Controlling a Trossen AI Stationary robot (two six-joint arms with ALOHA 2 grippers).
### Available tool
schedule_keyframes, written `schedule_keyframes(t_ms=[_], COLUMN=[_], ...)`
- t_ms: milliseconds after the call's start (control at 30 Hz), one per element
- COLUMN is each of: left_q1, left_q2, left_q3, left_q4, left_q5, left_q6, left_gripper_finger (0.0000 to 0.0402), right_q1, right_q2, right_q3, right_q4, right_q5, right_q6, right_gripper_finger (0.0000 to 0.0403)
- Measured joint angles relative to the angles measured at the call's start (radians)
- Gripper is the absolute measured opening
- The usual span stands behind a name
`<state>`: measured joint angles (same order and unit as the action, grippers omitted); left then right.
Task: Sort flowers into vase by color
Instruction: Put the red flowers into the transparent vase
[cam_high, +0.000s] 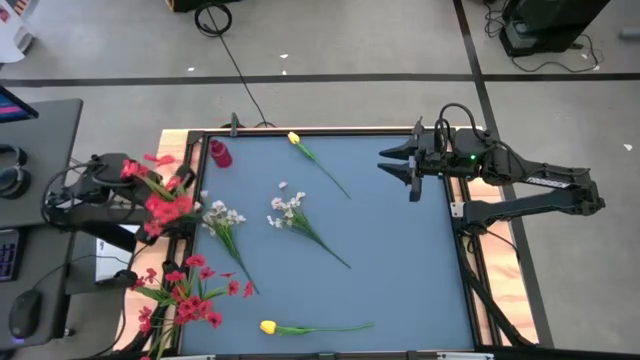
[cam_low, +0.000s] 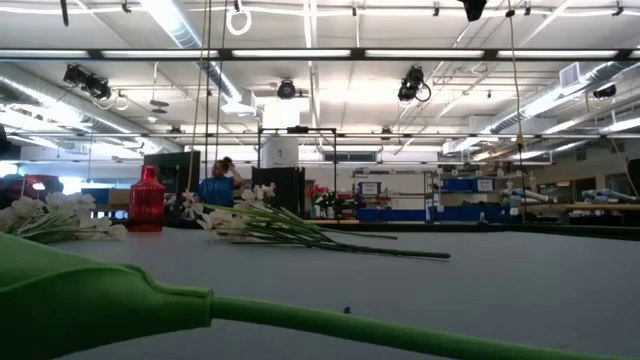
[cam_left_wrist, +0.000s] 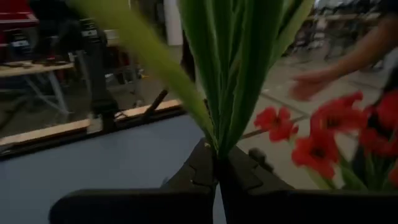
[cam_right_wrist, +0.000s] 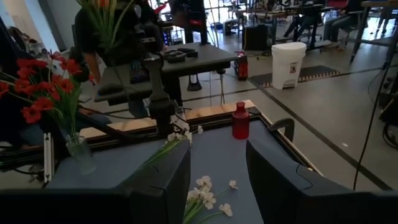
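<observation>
My left gripper (cam_high: 165, 205) hovers over the table's left edge, shut on a spray of red blossoms (cam_high: 160, 190) with green leaves (cam_left_wrist: 236, 56). The small red vase (cam_high: 220, 153) stands at the far left corner. On the mat lie two white sprays (cam_high: 225, 216) (cam_high: 290, 212), a yellow tulip (cam_high: 294, 138) at the far edge and another (cam_high: 268, 327) at the near edge. My right gripper (cam_high: 405, 170) hangs open above the far right of the mat, nothing between its fingers (cam_right_wrist: 161, 180). My left gripper pinches the spray's bundle of green leaves and stem (cam_left_wrist: 219, 140) between its two shut fingers (cam_left_wrist: 249, 177). The fingers lie level and come from the table's left side. The spray is lifted clear of the table, its red blossoms spreading over and beside the gripper.
A clear glass vase (cam_right_wrist: 79, 155) holding red flowers (cam_high: 185, 295) stands by the table's near left corner. A person's hand (cam_left_wrist: 311, 84) shows beyond the left edge. A desk with a mouse (cam_high: 25, 315) stands to the left.
</observation>
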<state>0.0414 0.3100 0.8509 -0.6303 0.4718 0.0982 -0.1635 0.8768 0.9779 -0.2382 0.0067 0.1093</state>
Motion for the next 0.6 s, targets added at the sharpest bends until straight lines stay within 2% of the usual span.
schedule_keyframes(t_ms=[100,333,467,600], left_q1=[0.000,0.000,0.000,0.000], left_q2=[-0.045,-0.219,-0.310,-0.300], left_q3=[0.001,0.001,0.001,-0.024], left_q4=[-0.074,-0.361,-0.376,-0.348], left_q5=[-0.096,-0.161,-0.044,0.123], left_q6=[-0.035,-0.027,-0.066,-0.083], left_gripper_finger=[0.0014,0.0016,0.0016,0.0016], right_q1=[0.000,0.000,0.000,0.000], right_q2=[0.000,0.000,0.000,0.000], right_q3=[0.000,0.000,0.000,0.000], right_q4=[0.001,0.003,0.006,0.006], right_q5=[0.000,0.000,0.000,0.000], right_q6=[0.000,0.000,0.000,0.000], right_gripper_finger=[0.0164,0.0164,0.0164,0.0164])
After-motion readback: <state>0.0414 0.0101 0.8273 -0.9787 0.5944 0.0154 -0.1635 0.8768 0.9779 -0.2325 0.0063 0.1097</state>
